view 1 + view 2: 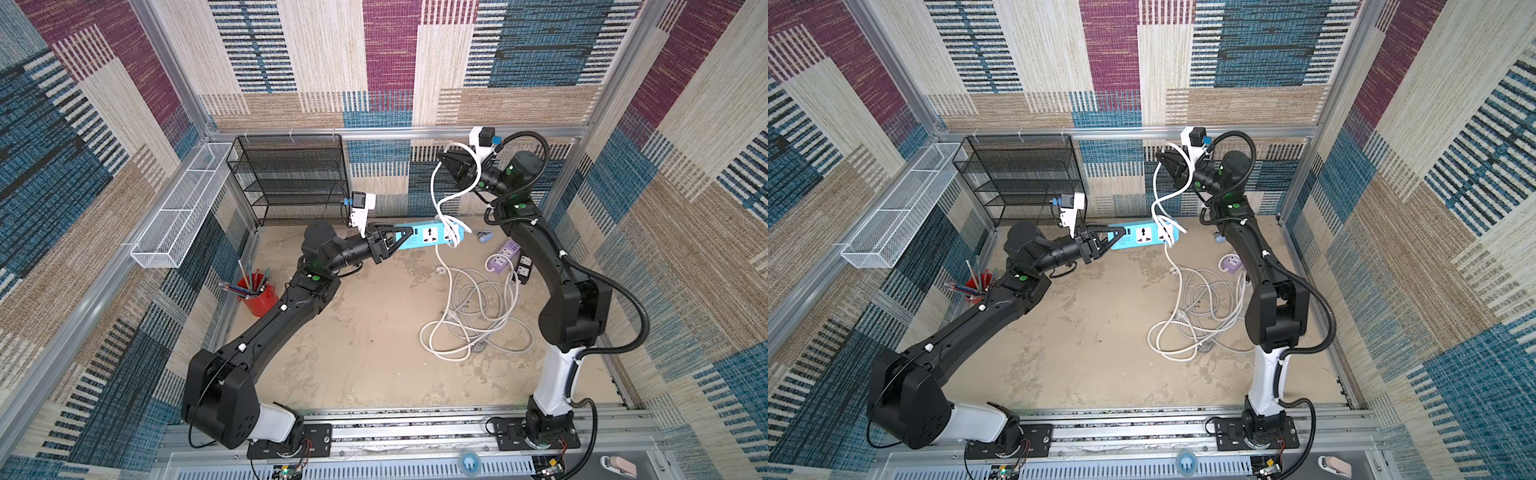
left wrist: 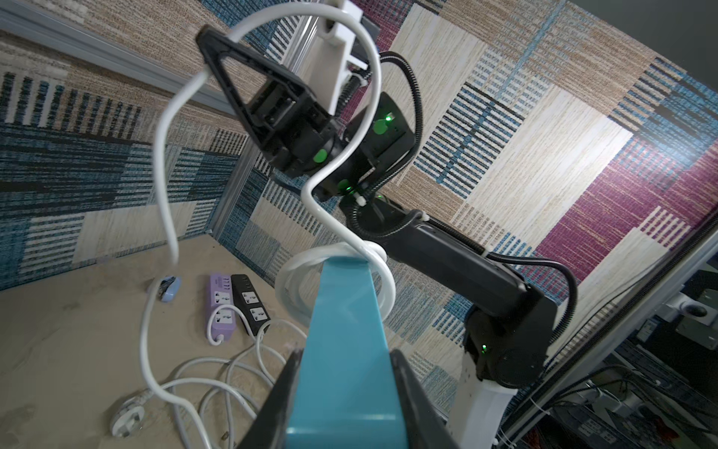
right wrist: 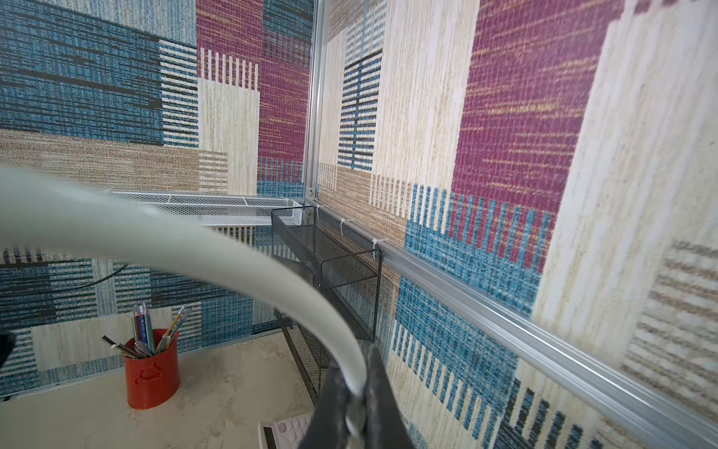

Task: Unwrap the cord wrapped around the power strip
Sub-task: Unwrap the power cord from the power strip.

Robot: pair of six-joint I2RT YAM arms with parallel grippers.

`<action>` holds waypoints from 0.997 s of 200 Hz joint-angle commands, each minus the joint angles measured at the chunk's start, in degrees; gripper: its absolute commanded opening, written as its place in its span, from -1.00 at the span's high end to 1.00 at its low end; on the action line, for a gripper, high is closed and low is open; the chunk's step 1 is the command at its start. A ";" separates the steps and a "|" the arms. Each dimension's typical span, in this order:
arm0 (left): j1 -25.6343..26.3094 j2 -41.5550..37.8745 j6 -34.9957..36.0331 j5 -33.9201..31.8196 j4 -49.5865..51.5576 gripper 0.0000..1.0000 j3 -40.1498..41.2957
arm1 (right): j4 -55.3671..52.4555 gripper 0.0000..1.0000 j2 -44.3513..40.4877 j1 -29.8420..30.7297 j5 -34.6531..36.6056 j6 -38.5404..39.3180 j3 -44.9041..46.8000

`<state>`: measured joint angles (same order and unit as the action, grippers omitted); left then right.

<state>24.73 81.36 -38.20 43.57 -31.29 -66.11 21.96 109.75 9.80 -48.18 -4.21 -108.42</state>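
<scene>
Your left tool point(image 1: 409, 233) is clamped on one end of the teal power strip point(image 1: 428, 235). It holds the strip off the surface point(image 1: 353, 353), above the far edge and a little right of the middle. In the left wrist view the two fingers point(image 2: 404, 388) press on either side of the strip's body.

Several turns of the white cord point(image 1: 434, 187) are wound around the strip's free end. From there one strand climbs in an S-curve to your right tool point(image 1: 441, 157), which is raised near the far right corner. The right tool's jaws are pressed together on the cord, as the right wrist view shows. Past the pinch, the cord drops back to the surface and ends at its plug point(image 1: 441, 270), which lies flat below the strip.

A purple strip point(image 1: 505, 255) and a black strip point(image 1: 524, 268) lie side by side near the right edge. Loose cords point(image 1: 478, 316) are heaped just in front of them. A red cup point(image 1: 255, 297) of pencils stands at the left edge.
</scene>
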 commanded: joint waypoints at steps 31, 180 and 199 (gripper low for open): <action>-2.84 -4.22 11.81 -9.82 13.15 1.00 -2.12 | -6.53 1.00 -12.57 -0.01 6.00 7.55 14.17; -9.33 -18.79 28.18 -35.87 16.93 1.00 3.85 | -24.94 1.00 -32.21 5.49 13.43 7.45 42.11; -11.21 -19.87 28.26 -36.68 15.91 1.00 4.58 | -27.16 1.00 -31.03 7.55 15.05 6.35 44.08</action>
<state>15.16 62.87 -11.81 9.23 -8.97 -62.22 -1.30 77.78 15.46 -35.66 4.16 -66.06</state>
